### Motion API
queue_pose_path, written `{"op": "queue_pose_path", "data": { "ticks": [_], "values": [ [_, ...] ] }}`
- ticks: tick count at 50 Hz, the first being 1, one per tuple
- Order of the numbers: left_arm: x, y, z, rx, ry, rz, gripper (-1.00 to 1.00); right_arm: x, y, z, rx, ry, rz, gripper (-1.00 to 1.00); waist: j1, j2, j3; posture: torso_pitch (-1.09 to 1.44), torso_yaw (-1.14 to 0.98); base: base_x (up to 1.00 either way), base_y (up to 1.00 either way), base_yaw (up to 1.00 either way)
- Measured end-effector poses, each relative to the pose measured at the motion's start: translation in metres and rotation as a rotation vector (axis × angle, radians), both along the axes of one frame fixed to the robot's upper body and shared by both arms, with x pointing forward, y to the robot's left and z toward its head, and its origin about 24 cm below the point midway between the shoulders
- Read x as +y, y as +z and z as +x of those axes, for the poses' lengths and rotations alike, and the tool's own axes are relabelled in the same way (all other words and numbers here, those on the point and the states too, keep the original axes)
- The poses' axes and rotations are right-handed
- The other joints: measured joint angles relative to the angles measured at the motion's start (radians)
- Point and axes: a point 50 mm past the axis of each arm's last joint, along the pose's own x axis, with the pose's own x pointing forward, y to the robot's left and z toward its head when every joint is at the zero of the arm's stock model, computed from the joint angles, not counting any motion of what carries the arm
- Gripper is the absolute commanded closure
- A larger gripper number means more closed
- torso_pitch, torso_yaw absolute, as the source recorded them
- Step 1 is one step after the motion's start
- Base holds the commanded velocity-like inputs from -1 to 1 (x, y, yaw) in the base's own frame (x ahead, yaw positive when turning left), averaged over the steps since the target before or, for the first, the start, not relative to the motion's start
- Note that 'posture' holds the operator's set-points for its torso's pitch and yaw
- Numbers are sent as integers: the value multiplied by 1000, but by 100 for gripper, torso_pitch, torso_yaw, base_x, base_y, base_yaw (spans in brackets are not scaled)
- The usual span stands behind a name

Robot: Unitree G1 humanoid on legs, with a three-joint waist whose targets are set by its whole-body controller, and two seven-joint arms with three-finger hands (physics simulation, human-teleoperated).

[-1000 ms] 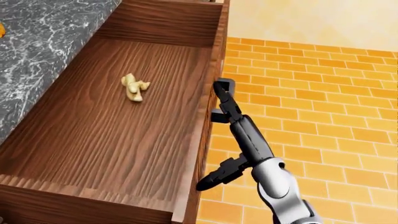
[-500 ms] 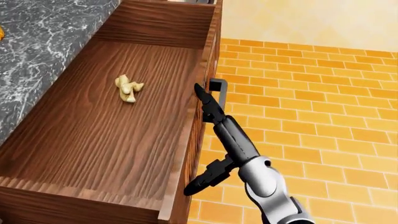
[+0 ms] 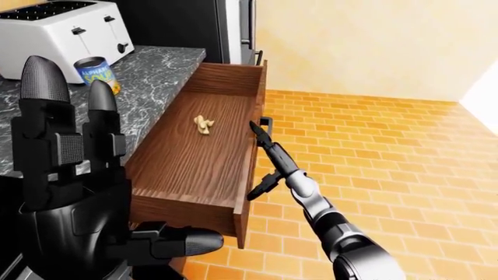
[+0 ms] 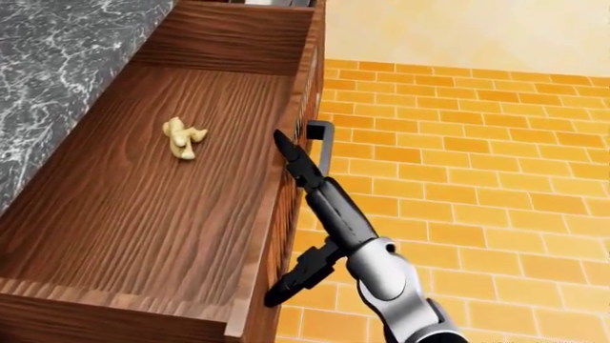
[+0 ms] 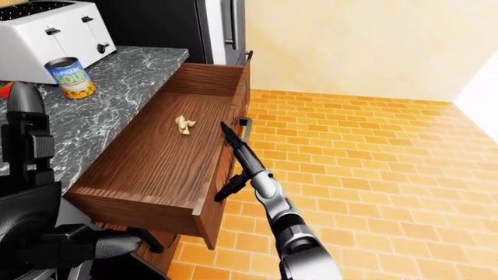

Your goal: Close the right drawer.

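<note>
The right hand had been carried leftward over the last second, with its fingertips at the drawer's face throughout, its dark fingers extended and spread, nothing gripped. The long brown wooden drawer and its grey metal handle were seen shifted left in the head view as well, and the face seemed pushed in slightly; whether that was drawer travel or only camera drift could not be settled. A push was judged to be under way, with most of the closing yet to be done.

The drawer was found well open, pulled far out from under the grey marbled worktop, its wood-grain floor exposed along nearly its whole length. A small pale yellow lump was seen lying on that floor, towards the end of the drawer far from the camera. The handle was mounted level on the drawer's face, just beside the fingertips of the right hand.

The left hand was held raised near the camera, well away from the drawer, fingers upright and open, empty.
</note>
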Motion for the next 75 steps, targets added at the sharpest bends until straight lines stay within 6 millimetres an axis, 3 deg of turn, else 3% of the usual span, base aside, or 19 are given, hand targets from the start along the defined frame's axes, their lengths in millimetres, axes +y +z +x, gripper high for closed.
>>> {"op": "queue_pose_path", "data": {
  "ticks": [75],
  "values": [
    [2, 1, 0, -2, 2, -2, -100, 56, 10, 0, 50, 178, -66, -100, -32, 9, 7, 0, 0, 0, 0, 0]
  ]
}}
